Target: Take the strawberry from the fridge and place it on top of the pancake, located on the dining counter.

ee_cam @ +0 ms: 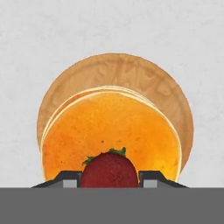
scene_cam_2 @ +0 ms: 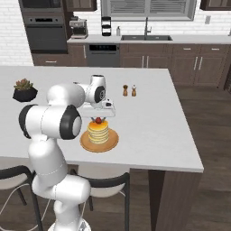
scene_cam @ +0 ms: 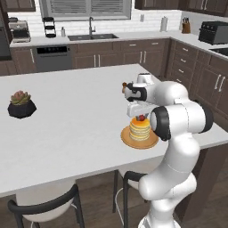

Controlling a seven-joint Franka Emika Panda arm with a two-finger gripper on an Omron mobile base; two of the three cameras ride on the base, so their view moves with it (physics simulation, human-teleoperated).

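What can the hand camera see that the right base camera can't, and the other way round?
The hand view alone looks straight down on the pancake's flat orange top, with the tool closed on the strawberry and its green leaves. The right base view alone shows the white arm, a potted plant, two small shakers and the kitchen behind. Both show strawberry, pancake, plate and the dining counter.

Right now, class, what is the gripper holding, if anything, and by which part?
The gripper holds the strawberry, one fingertip on each of its sides, leafy end pointing away from the hand, above the pancake.
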